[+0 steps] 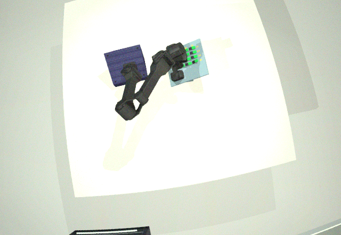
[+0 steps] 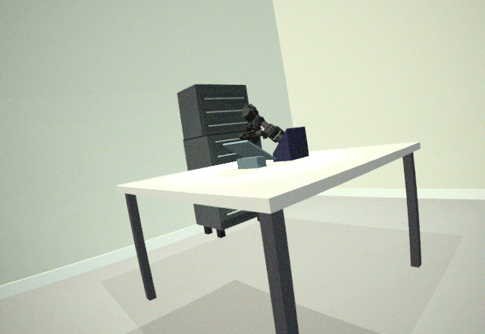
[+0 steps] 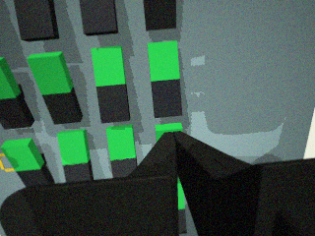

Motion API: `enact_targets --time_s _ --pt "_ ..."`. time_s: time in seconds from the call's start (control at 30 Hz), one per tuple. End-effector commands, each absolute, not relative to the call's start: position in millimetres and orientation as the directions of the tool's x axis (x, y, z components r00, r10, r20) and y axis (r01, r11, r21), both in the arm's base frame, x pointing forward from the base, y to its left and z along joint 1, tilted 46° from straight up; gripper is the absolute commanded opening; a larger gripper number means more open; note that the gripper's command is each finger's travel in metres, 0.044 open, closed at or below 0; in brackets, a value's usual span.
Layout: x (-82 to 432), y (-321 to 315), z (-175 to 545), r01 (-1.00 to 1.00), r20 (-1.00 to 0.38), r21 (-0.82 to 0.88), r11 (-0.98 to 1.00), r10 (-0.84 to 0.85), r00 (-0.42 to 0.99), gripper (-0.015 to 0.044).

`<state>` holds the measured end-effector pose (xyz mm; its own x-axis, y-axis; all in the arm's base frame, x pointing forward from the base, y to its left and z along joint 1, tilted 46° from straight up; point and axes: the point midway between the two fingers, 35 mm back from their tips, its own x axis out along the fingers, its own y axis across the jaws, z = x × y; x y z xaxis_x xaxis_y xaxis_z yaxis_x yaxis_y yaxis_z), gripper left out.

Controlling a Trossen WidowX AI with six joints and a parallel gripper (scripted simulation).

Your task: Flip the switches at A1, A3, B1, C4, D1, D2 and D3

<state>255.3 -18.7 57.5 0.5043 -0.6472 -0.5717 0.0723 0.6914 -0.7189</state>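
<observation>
The tilted light-blue panel [image 1: 203, 70] [image 2: 243, 148] [image 3: 246, 79] carries rows of green and black rocker switches. My gripper [image 3: 172, 140] is shut and empty, its tips at switch C4 [image 3: 168, 127], covering most of it; contact cannot be told. C1 [image 3: 22, 153], C2 [image 3: 73, 147] and C3 [image 3: 120, 142] show green far halves and black near halves. B2 [image 3: 50, 73], B3 [image 3: 108, 66] and B4 [image 3: 163, 61] also show green far halves. Part of D4 [image 3: 181, 196] shows beside the fingers; the rest of row D is hidden. Row A is cut off at the top.
A dark-blue ribbed block [image 1: 121, 58] [image 2: 298, 144] stands under the arm's base on the white table [image 1: 220, 130] [image 2: 333, 170]. A black drawer cabinet [image 2: 189, 115] stands behind the table. The arm hides part of the panel in the top view.
</observation>
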Motion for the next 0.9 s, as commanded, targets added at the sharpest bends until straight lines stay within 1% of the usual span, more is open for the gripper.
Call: enact_targets --time_s 0.0,0.67,0.77,0.87 --pt "255 -19 56 0.065 -0.576 -0.719 0.692 -0.645 0.502 0.0000" --pt "257 -21 54 0.065 -0.576 -0.719 0.692 -0.645 0.502 0.0000" --pt "249 -8 62 0.068 -0.578 -0.714 0.697 -0.641 0.505 0.0000" --pt "231 13 80 0.062 -0.576 -0.714 0.697 -0.636 0.514 0.0000"
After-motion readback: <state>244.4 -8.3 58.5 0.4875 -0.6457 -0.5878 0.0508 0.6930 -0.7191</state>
